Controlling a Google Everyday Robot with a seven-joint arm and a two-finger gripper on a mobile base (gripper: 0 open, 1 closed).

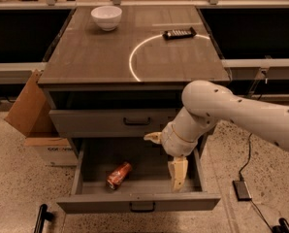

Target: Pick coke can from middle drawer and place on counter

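So the coke can is lying on its side on the floor of the middle drawer, left of centre, tipped a bit diagonal, with nothing else touching it. The drawer's pulled right out, so you've got open access from above.

The gripper hangs over the right half of the drawer, near the can but not over it. Its fingers are spread wide with nothing between them.

My take: slide it left until it's centred over the can, then turn the wrist so the fingers straddle the can's narrow width, not its length. Come down slow, since a can on its side will probably roll if one finger nudges it first.

Lift clear of the shut drawer above before heading for the counter.
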